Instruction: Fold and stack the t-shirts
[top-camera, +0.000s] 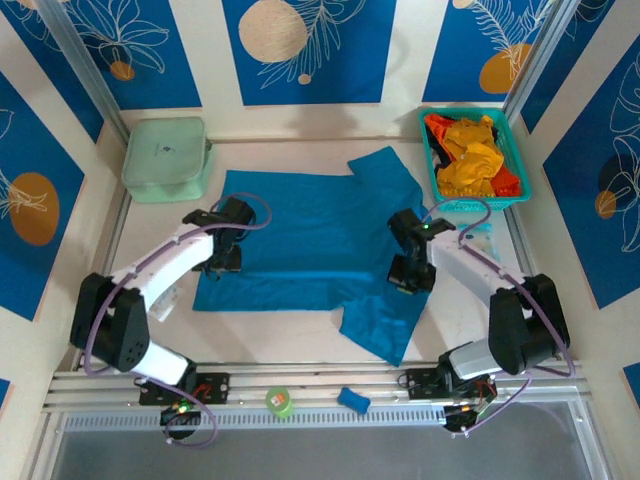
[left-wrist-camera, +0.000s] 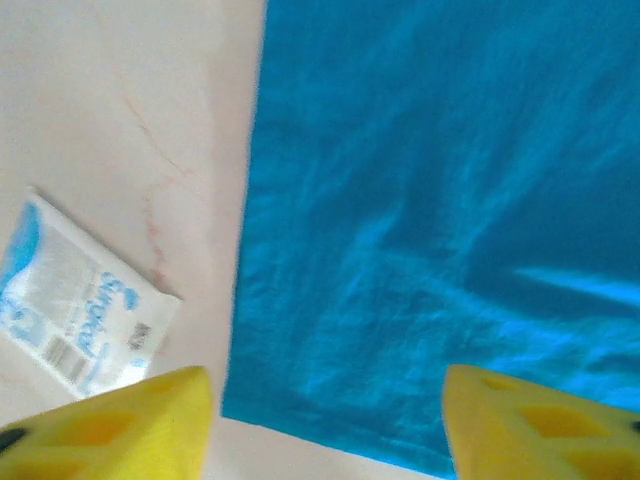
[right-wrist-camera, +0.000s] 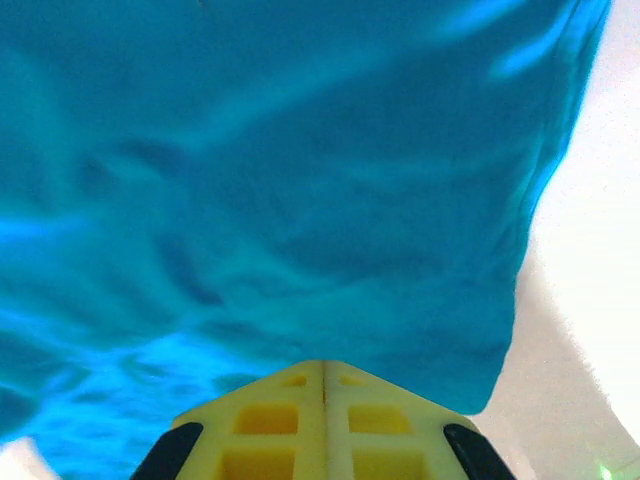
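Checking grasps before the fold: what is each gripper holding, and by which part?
Right gripper is shut but empty, above the blue t-shirt; left gripper is open, holding nothing.

Bright, even light from above; soft shadows under the arms on the pale cream desk (top-camera: 300, 345). Both wrist views are blurred, the solid blue cloth t-shirt (right-wrist-camera: 300, 180) smeared; glare whitens the right wrist view's right edge.
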